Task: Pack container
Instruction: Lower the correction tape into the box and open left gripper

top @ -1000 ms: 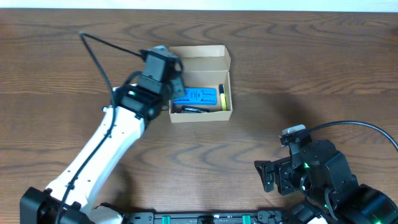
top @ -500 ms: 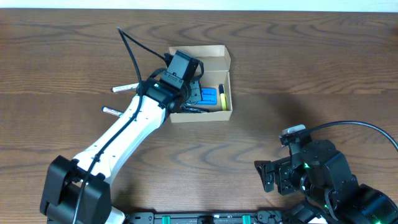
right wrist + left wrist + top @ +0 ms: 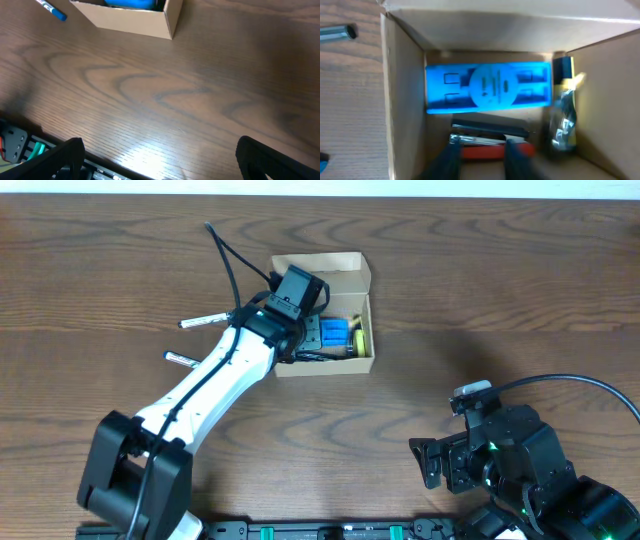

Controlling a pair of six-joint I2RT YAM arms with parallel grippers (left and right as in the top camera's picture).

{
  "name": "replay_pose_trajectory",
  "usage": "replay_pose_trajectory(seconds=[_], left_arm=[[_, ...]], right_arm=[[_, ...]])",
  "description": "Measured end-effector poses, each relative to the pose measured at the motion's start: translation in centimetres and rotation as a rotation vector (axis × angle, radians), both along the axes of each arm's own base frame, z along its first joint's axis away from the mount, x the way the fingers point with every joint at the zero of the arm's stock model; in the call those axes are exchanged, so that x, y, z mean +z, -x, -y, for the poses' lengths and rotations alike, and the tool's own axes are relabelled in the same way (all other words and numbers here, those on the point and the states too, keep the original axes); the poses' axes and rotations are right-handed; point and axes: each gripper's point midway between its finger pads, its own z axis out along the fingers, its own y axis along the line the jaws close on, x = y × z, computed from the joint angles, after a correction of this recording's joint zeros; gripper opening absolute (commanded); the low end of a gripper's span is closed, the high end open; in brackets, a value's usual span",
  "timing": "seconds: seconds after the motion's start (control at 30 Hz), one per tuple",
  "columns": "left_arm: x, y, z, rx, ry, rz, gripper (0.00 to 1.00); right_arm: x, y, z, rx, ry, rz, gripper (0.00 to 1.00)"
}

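The container (image 3: 325,367) is a tan cardboard box standing open, its flap lid folded back on the far side. It holds a blue case (image 3: 487,87), a yellow and black marker (image 3: 563,100), a black pen (image 3: 490,127) and a red pen (image 3: 485,151) with a silver end. My left gripper (image 3: 481,146) reaches down into the box's left half. Its jaws stand a little apart right over the red pen, which lies across the gap between the tips. My right gripper (image 3: 160,160) hangs wide open over bare table near the front right, holding nothing.
Two silver pens (image 3: 205,321) (image 3: 180,359) lie on the wood table left of the box, beside the left arm. A blue-tipped pen (image 3: 52,11) shows at the top left of the right wrist view. The left arm's cable arches over the table left of the box.
The left wrist has swung right from the box's left edge to over its inside and reached in. Its jaws have narrowed. The right arm has not moved.
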Motion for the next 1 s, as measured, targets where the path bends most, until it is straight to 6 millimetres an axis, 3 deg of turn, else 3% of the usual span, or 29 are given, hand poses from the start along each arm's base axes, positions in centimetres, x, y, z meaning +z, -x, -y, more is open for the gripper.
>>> replay_pose_trajectory(seconds=[0.47, 0.63, 0.8, 0.87, 1.0], left_arm=[[-0.9, 0.1, -0.2, -0.002, -0.022, -0.022, 0.13], [0.4, 0.0, -0.2, -0.005, -0.031, -0.028, 0.14], [4.2, -1.0, -0.8, 0.0, -0.074, 0.019, 0.32], [5.8, -0.9, -1.7, 0.018, -0.108, 0.037, 0.48], [9.4, -0.6, -4.6, 0.118, -0.141, 0.094, 0.62]], right_arm=[[0.0, 0.0, 0.0, 0.0, 0.0, 0.0, 0.99], [0.0, 0.0, 0.0, 0.0, 0.0, 0.0, 0.99], [0.0, 0.0, 0.0, 0.0, 0.0, 0.0, 0.99], [0.0, 0.0, 0.0, 0.0, 0.0, 0.0, 0.99], [0.0, 0.0, 0.0, 0.0, 0.0, 0.0, 0.99]])
